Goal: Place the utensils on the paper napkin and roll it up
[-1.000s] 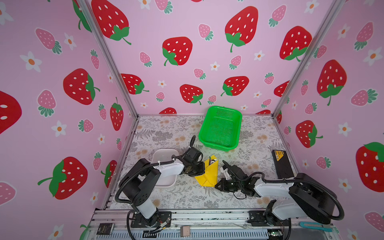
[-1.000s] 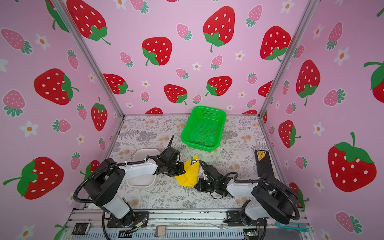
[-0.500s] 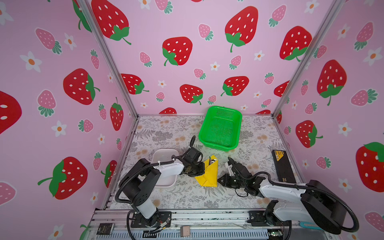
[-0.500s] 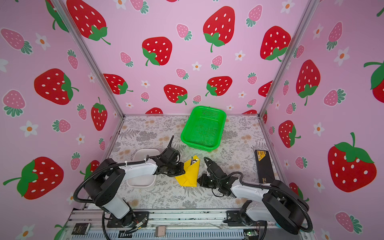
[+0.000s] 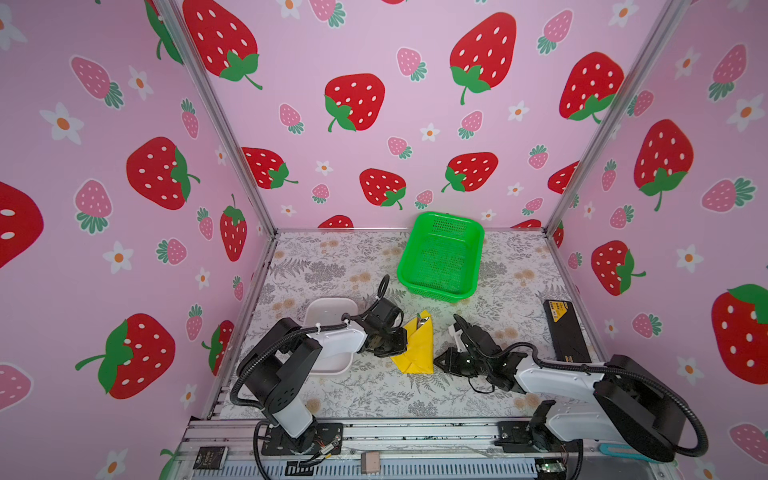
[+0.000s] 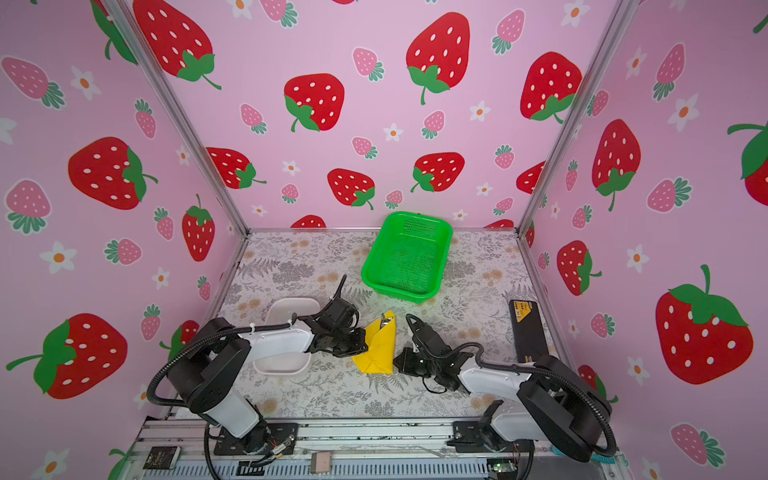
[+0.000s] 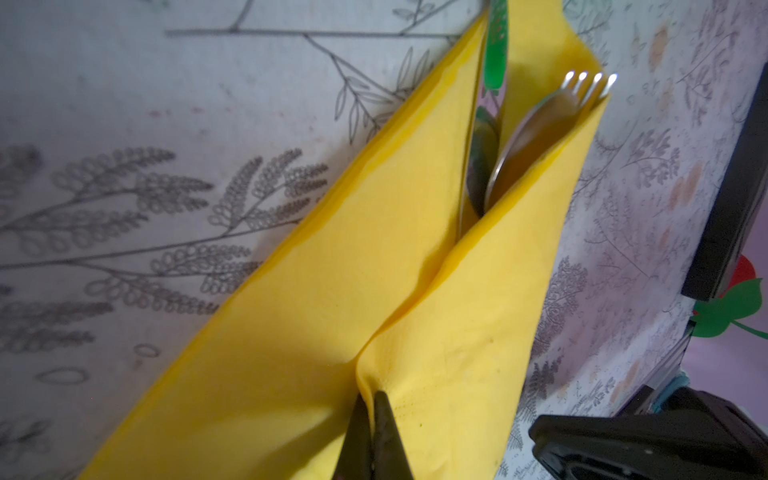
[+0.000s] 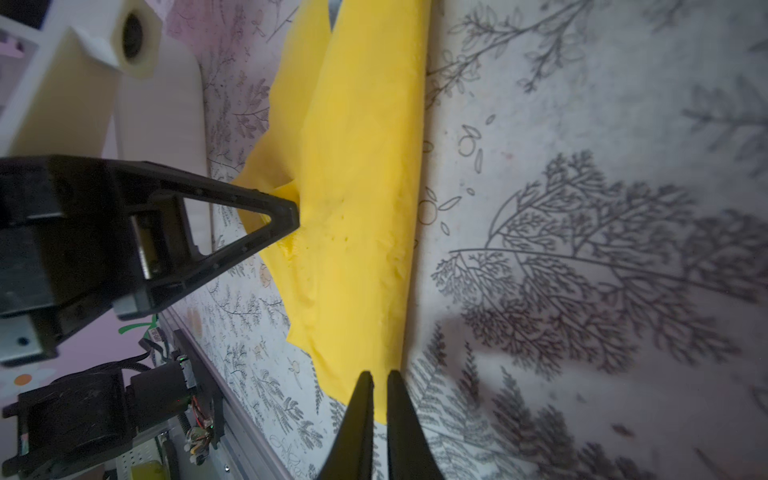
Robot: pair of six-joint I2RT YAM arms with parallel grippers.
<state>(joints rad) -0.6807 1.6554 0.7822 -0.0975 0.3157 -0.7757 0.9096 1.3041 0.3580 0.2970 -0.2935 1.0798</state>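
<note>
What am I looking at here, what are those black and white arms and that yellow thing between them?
Two robot arms stand at a table's front edge. Two pictures look down from overhead; two come from cameras on the arms' wrists. The left pincer is closed on a fold of the yellow paper napkin, wrapped around utensils; a fork pokes out. The right pincer, nearly closed, sits at the napkin's edge; whether it grips paper is unclear. Also on the table: a green basket, a white tray, a black box.
</note>
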